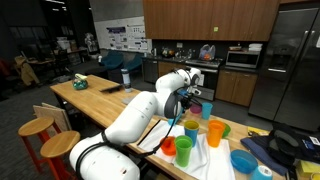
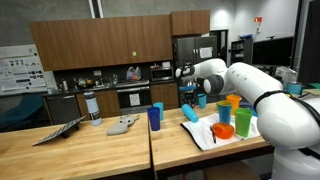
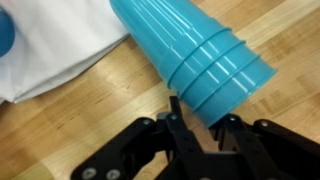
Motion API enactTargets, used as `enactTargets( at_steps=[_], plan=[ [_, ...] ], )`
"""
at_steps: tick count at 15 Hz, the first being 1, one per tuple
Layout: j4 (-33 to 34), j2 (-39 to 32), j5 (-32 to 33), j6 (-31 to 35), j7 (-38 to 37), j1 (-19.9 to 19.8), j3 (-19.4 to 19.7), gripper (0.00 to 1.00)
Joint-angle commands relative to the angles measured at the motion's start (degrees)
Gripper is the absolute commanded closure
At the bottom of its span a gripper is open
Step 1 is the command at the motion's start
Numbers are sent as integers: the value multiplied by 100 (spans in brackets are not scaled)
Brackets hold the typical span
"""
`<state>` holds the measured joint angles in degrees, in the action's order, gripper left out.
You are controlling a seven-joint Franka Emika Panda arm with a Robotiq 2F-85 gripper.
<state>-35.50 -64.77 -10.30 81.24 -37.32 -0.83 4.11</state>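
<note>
in the wrist view we see our gripper (image 3: 207, 122) straddling the rim of the stacked blue cups (image 3: 190, 50), which lie on their side on the table (image 3: 80, 120), running toward 11 o'clock. we cannot tell whether it is clenched. a white cloth (image 3: 50, 40) lies at 10 o'clock.

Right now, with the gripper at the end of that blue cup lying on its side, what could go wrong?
The blue cup lies on its side on the wooden table, so it may roll away from the gripper, whose fingers only reach its ridged end. The white cloth lies by its other end and could get dragged along.
</note>
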Motion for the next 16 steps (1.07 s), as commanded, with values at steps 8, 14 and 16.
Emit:
enactTargets(
  at_steps=[8,14,16],
  plan=[
    [692,244,916,-27,246,310,287,98],
    [1615,-85,1220,-297,254,319,257,98],
    [1237,178,1546,-107,330,522,504,98]
  ],
)
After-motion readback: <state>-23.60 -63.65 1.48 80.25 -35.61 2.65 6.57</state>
